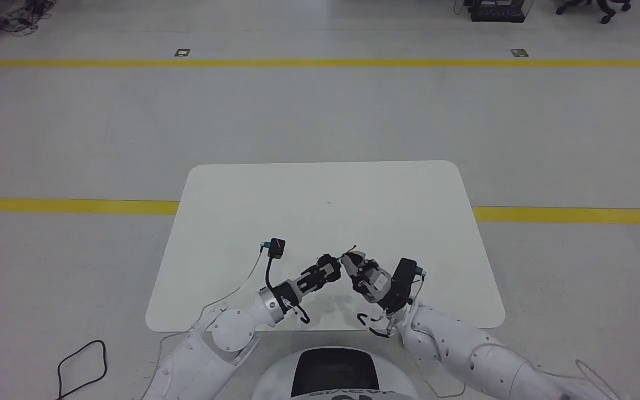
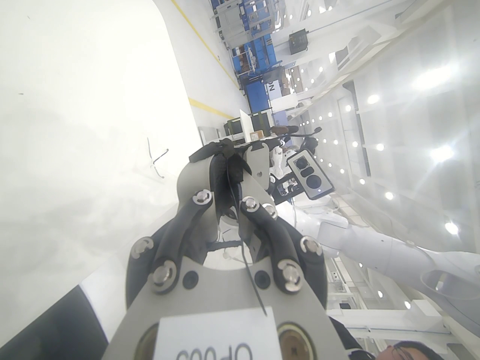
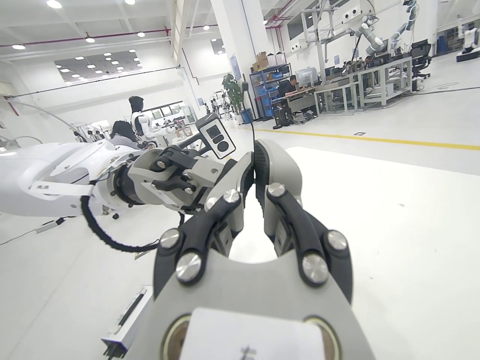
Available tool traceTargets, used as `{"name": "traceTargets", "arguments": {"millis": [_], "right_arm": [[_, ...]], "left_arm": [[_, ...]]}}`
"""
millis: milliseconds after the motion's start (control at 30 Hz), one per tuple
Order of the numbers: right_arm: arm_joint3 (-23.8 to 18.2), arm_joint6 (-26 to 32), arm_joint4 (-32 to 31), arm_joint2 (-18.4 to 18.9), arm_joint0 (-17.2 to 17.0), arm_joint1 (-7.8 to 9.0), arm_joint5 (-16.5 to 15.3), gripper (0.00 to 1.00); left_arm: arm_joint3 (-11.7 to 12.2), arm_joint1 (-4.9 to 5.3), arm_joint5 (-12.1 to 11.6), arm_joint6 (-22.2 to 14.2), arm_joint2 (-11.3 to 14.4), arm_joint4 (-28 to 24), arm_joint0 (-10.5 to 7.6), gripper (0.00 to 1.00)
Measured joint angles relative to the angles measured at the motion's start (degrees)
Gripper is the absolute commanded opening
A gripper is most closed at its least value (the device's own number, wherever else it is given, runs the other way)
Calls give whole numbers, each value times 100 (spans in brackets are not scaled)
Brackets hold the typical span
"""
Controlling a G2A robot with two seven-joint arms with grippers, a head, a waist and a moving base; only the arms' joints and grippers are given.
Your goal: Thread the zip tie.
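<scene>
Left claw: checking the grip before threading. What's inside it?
The left claw is shut on a thin black zip tie, its tail pointing back toward the wrist. The stretch pinched inside is hidden.

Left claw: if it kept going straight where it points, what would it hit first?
Most likely the right claw, facing the left claw almost tip to tip; depth is unclear.

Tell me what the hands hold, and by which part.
Both pinch the zip tie: left hand along the strap, its tail pointing wristward; right hand just below a thin protruding end.
</scene>
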Motion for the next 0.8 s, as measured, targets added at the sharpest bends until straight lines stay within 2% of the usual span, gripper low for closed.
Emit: {"name": "traceTargets", "arguments": {"millis": [667,733,800], "right_arm": [[43,-25,380,-508,282,38,0,0],[87,-41,416,-536,306,41,0,100],[119,-55,452,-541,312,43,0,100]], "left_arm": [[0,0,0,0,0,0,0,0],[0,0,0,0,0,0,0,0],[0,0,0,0,0,0,0,0]]}}
